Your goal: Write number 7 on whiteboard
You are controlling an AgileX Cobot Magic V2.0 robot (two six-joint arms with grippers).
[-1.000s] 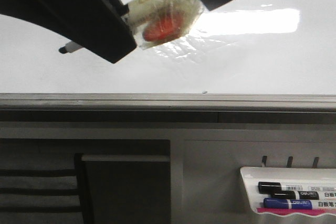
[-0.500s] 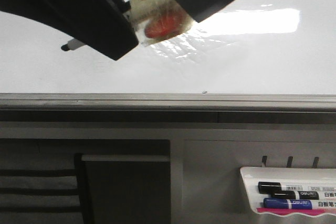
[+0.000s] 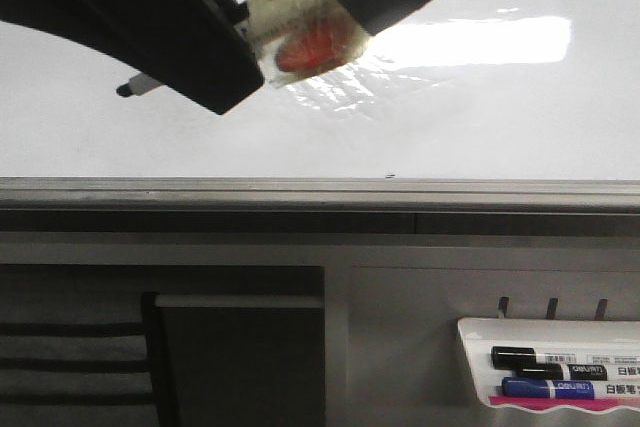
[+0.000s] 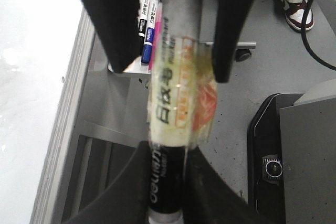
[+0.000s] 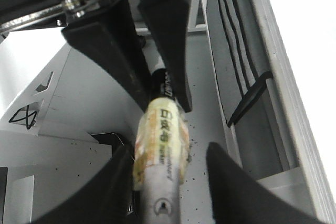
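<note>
Item: marker [image 3: 300, 22], grey-and-black barrel wrapped at mid-length in yellowish tape with an orange patch. It is being held between both arms in front of the whiteboard [image 3: 480, 127], its dark tip [image 3: 124, 91] showing just past the left arm.

Left tool [image 4: 167, 179]: its fingers are being pressed against the black end of the barrel, clenched on the marker.

Right tool [image 5: 169, 182]: its fingers are flanking the grey end of the barrel; a gap is showing on one side, so whether it is clamped or released cannot be told.

Whiteboard: glossy white, a bright glare and a wrinkled patch behind the marker, a grey edge rail [image 3: 320, 192] along its lower side. No number 7 is being seen on the uncovered surface.

Marker tray [image 3: 550, 372]: spare markers are being stored low on the right, well apart.

Step in hand, judged: the marker is being passed or uncapped between the tools. It is best done by the barrel being kept straight, one grip being kept firm while the other is eased, and the tip being kept off the board until writing is being started.
</note>
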